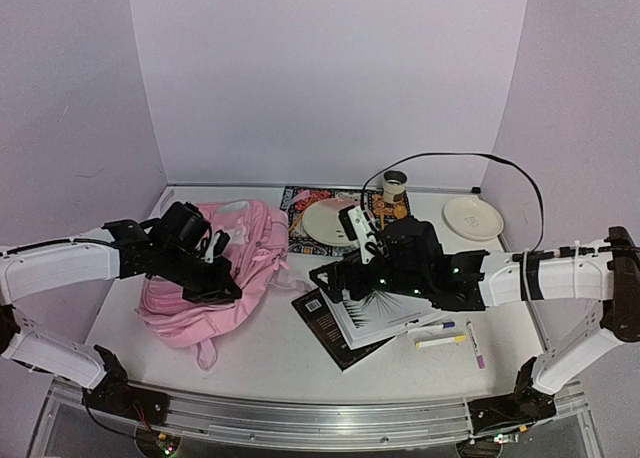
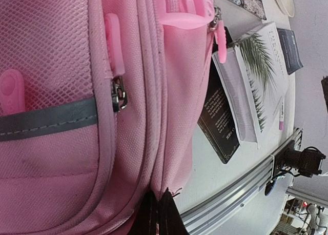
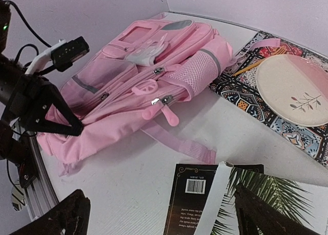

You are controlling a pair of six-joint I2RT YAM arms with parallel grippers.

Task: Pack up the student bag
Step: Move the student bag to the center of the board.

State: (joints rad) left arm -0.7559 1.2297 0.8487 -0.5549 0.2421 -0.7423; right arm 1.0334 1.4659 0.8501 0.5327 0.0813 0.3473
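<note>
The student bag is a soft pink backpack lying flat at the table's left; it fills the left wrist view and shows in the right wrist view. My left gripper is shut on the bag's near edge, its black fingertips pinching the pink fabric. My right gripper is open and empty, hovering over the left end of a black book with a white palm-leaf book on top; its fingers stand wide apart. A pink strap lies between bag and books.
A cream plate rests on a patterned mat behind the books. A paper cup and a small plate stand at the back right. Markers lie right of the books. A metal rail runs along the near edge.
</note>
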